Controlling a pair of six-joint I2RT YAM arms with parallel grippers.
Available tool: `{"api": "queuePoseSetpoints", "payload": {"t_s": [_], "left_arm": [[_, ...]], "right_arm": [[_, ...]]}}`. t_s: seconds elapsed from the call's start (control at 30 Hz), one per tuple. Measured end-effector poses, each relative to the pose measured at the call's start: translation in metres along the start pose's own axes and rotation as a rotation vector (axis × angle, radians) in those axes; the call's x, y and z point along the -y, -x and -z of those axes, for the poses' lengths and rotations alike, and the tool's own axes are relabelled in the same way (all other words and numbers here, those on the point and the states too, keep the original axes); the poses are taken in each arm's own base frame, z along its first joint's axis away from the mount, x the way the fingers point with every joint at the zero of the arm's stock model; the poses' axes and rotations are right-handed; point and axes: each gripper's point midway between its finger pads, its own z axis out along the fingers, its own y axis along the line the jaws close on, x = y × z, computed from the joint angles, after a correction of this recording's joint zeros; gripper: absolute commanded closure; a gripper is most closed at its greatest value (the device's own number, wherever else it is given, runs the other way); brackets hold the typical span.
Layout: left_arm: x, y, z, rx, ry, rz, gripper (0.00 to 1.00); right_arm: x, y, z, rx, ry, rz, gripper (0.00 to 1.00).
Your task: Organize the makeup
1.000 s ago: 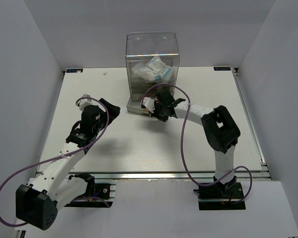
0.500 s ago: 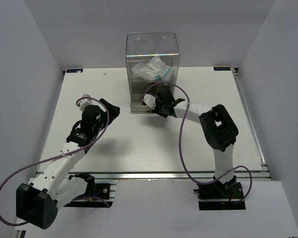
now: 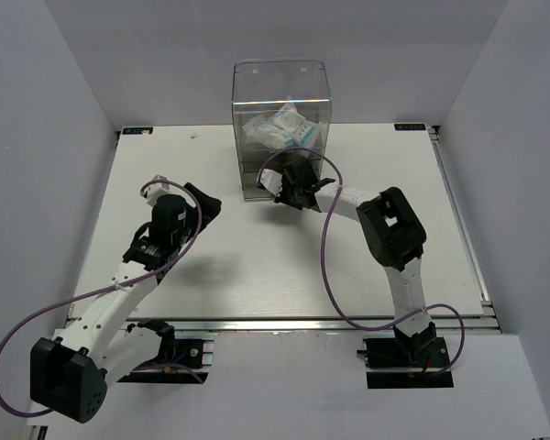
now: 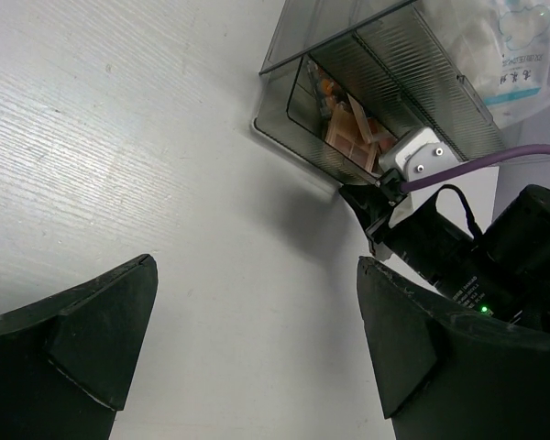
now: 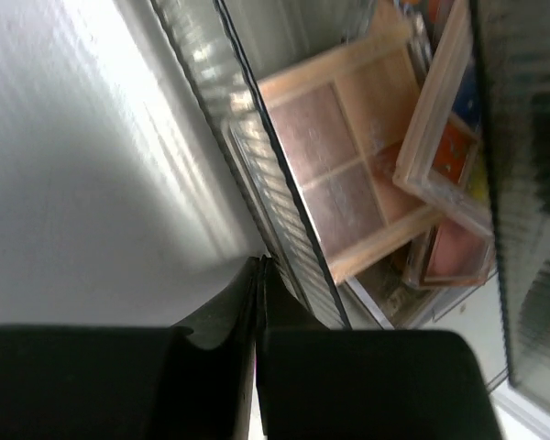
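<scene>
Several palettes (image 5: 348, 165), brown, multicolour and pink, lie overlapping inside the bottom drawer (image 5: 247, 137) of the clear acrylic box (image 3: 282, 92). The white-blue packet (image 3: 280, 128) sits in the compartment above them. Over the last second the right gripper (image 5: 261, 268) has advanced toward the box, and the drawer, which stuck out a second ago, has slid in with it. Its fingers are pressed together with nothing between them, tips against the ribbed drawer front. From the left wrist view the drawer seems to stick out slightly, though the angle makes that hard to judge. The left gripper (image 4: 257, 275) hangs spread wide and empty over the table (image 4: 119, 137), well apart from the box. The sorting looks nearly finished, with closing the drawer as the step in hand.
</scene>
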Motion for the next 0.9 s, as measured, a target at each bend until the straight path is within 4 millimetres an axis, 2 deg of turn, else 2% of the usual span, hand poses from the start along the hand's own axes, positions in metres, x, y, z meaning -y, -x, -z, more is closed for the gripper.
{"api": "queuePoseSetpoints", "payload": {"t_s": [0.13,0.27,0.57,0.9], "left_arm": [[0.000,0.000,0.000,0.000,0.002,0.003,0.02],[-0.001,-0.001,-0.001,-0.003,0.006,0.002,0.02],[-0.005,-0.003,-0.003,-0.011,0.020,0.001,0.02],[-0.005,-0.001,-0.002,-0.006,0.020,0.009,0.02]], "right_arm": [[0.008,0.007,-0.007,0.026,-0.021,0.007,1.00],[0.025,0.010,-0.017,0.040,-0.072,0.001,1.00],[0.058,0.006,-0.025,0.051,-0.178,-0.019,1.00],[0.060,0.003,-0.029,0.041,-0.195,-0.020,1.00]]}}
